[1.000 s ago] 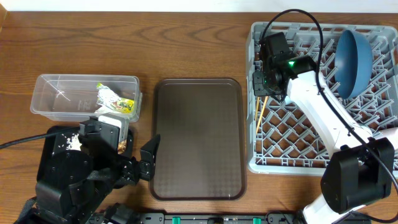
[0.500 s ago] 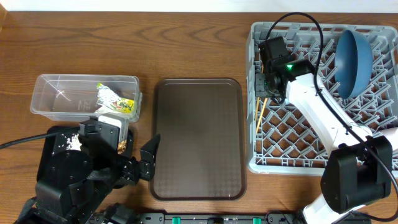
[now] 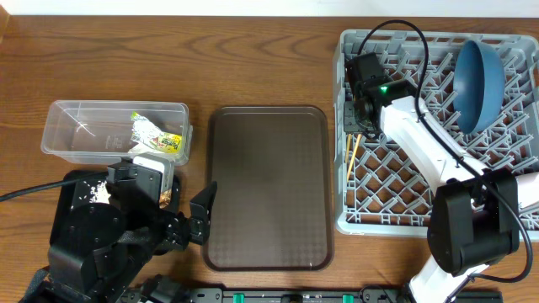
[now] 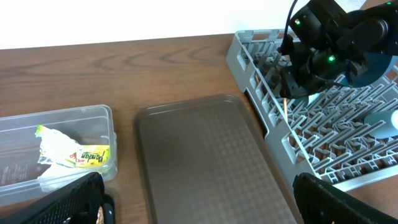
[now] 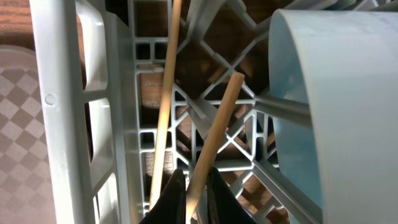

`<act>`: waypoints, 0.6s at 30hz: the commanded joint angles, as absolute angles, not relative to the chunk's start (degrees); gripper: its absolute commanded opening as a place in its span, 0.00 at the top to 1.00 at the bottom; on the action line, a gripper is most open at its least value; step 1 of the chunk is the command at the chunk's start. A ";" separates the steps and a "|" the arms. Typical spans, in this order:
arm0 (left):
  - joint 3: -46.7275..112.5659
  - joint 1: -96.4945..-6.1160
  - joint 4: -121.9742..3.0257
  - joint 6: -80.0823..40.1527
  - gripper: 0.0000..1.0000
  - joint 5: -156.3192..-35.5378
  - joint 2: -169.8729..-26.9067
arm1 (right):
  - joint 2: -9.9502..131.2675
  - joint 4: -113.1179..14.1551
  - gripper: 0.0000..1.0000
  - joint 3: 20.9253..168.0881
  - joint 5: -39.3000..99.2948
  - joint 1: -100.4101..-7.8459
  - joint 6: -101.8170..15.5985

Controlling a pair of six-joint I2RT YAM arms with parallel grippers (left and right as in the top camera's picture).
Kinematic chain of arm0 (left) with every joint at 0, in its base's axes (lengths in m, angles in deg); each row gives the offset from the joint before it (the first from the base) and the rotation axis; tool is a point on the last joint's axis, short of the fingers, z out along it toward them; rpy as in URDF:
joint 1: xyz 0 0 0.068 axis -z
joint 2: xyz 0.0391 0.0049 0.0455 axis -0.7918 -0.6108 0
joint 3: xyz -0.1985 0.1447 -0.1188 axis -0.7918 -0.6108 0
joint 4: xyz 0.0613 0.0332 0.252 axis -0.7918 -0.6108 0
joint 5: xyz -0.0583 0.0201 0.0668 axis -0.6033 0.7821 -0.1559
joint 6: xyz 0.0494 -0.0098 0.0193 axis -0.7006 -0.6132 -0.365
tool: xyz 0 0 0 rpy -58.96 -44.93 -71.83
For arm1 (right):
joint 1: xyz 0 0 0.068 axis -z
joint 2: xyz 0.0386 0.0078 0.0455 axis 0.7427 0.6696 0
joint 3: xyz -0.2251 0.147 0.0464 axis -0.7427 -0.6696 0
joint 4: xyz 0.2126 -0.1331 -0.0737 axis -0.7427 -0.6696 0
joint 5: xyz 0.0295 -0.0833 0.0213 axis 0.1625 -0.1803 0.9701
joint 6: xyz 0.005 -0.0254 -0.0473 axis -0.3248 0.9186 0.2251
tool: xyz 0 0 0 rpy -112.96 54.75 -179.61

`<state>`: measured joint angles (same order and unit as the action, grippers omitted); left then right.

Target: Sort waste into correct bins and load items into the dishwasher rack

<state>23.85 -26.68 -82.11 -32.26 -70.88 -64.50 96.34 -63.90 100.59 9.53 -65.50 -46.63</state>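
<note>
My right gripper (image 5: 196, 193) is shut on one wooden chopstick (image 5: 217, 130) that slants down through the lattice of the grey dishwasher rack (image 5: 62, 93). The second chopstick (image 5: 166, 93) lies beside it against the rack's left wall. A blue bowl (image 5: 336, 93) stands just to the right. From overhead the right gripper (image 3: 359, 116) sits at the rack's (image 3: 396, 219) left edge, with the chopsticks (image 3: 350, 158) below it and the blue bowl (image 3: 478, 76) upright at the back. My left gripper (image 4: 199, 211) is open and empty. The clear tub (image 3: 76, 126) holds the paper and wrapper (image 3: 156, 135).
The brown serving tray (image 3: 269, 185) lies between the tub and the rack. The black tray (image 3: 72, 189), with white rice on it, is mostly hidden under my left arm. The left wrist view shows the tub (image 4: 62, 124), serving tray (image 4: 199, 155) and rack (image 4: 311, 143).
My right wrist has shifted slightly left and turned over the rack's left edge, still holding the chopstick. The left arm has not moved.
</note>
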 commanded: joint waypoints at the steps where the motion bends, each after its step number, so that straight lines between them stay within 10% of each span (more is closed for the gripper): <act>1: 24.57 -26.55 -82.24 -32.61 0.02 -70.20 -64.46 | 94.72 -63.46 0.97 100.90 8.85 -65.83 -46.48; 18: 24.57 -26.55 -82.24 -32.59 0.02 -70.20 -64.46 | 89.67 -62.54 0.89 102.10 10.84 -66.90 -43.52</act>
<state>23.85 -26.68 -82.11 -32.24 -70.88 -64.50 90.00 -62.69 101.12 10.62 -66.05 -44.62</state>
